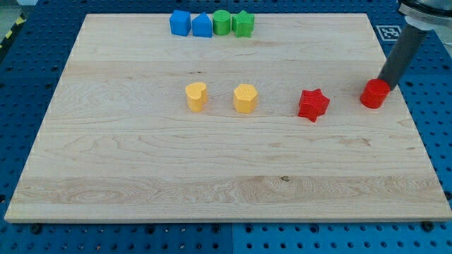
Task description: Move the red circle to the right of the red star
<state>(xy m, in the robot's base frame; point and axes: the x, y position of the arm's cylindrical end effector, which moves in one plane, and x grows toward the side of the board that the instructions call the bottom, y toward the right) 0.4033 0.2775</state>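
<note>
Red circle (374, 93) near the worktop (212, 176) edge at the view's right, to the right of the red star (313, 104) and apart from it. My tip (388, 84) touching the circle's upper right side; no end effector jaws, just a plain rod. Two yellow blocks (196, 97) (245, 98) left of the star; blue and green blocks in a row at the view's top

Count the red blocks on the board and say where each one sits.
2. The red star lies right of centre; the red circle sits to its right near the board's right edge, with my tip at its upper right. None appear hidden.
</note>
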